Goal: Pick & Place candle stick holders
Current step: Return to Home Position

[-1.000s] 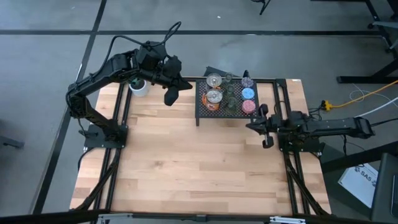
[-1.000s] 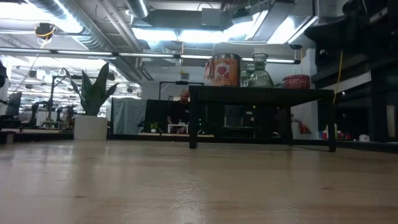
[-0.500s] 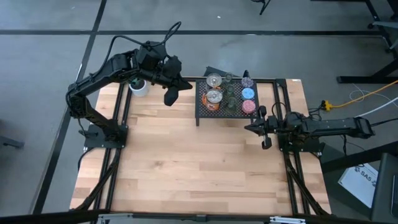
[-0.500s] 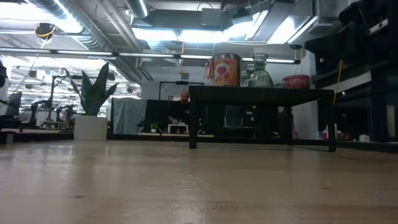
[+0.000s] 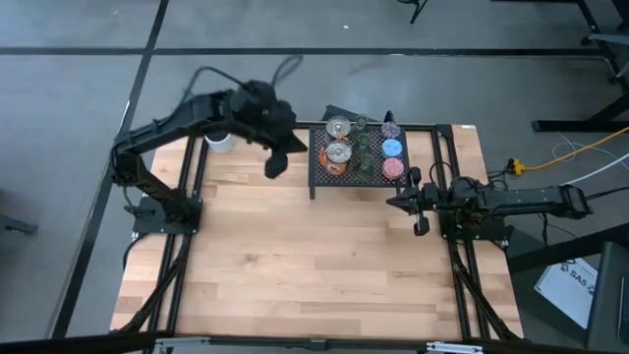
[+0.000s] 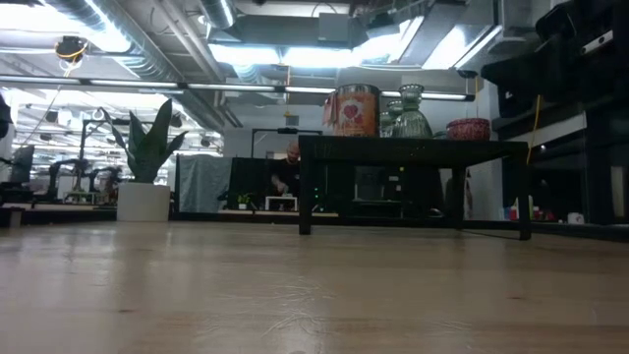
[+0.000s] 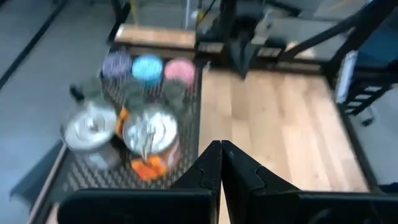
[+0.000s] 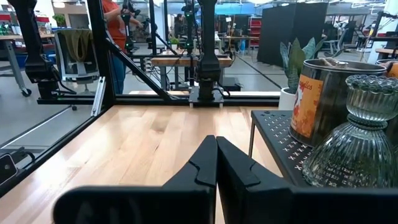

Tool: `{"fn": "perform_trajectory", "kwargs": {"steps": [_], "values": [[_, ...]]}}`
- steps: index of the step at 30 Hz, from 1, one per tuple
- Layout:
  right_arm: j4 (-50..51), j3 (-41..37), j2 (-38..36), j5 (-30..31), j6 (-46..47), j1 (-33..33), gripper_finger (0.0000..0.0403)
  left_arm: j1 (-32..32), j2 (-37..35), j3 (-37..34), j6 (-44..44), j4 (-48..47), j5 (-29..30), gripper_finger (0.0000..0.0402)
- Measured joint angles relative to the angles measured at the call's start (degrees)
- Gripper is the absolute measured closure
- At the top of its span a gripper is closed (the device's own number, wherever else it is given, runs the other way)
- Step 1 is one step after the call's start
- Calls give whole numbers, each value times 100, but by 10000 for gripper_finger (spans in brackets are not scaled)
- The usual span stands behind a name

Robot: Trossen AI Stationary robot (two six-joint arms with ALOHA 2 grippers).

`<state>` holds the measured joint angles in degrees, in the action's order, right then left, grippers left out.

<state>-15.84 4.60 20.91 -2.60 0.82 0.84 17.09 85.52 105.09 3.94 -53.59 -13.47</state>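
The candle stick holders stand on a black mesh rack (image 5: 324, 179) at the table's far edge. There are two silvery ones (image 5: 338, 152) with orange accents, green glass ones (image 5: 366, 147), and a purple (image 5: 391, 129), a blue (image 5: 393, 147) and a pink one (image 5: 393, 168). My left gripper (image 5: 274, 163) hangs shut in the air just left of the rack, slanting down toward it, and holds nothing. In its wrist view the shut fingers (image 7: 221, 149) point at the bare tabletop right of the holders. My right gripper (image 5: 398, 200) is shut and level by the rack's near right corner, pointing toward the table's left.
A white pot with a green plant (image 5: 219, 142) stands at the far left, behind my left arm. The wooden tabletop (image 5: 314, 265) stretches out in front of the rack. Black frame rails (image 5: 187, 197) run along both sides. A person (image 6: 287, 172) shows far behind the table.
My left gripper has shifted a little toward the rack and slightly down, and its wrist has rolled somewhat. My right gripper has tipped a little in place. Both stay shut.
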Motion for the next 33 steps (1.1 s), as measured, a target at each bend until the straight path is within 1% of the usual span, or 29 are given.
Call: {"fn": "perform_trajectory", "kwargs": {"steps": [4, 7, 13, 19, 22, 28, 33], "values": [[0, 0, 0, -1, 0, 0, 397, -344, -39, -649, -330, 29, 838, 400], [0, 0, 0, -1, 0, 0, 397, -574, -166, -1175, -512, 268, 1129, 400], [7, 0, 0, -1, 0, -1, 397, -1062, -666, -2434, -633, 1680, 1133, 400], [24, 0, 2, -1, -2, -1, 397, -1329, -1576, -4073, -769, 3374, 1370, 400], [25, 0, 2, -1, -2, -2, 397, -1411, -2101, -4905, -741, 4216, 1383, 400], [24, 0, 1, -1, -2, -1, 397, -1415, -3060, -6258, -595, 5140, 1372, 400], [25, 0, 0, -3, -2, -2, 397, -1417, -3716, -7073, -439, 5527, 1200, 400]]}}
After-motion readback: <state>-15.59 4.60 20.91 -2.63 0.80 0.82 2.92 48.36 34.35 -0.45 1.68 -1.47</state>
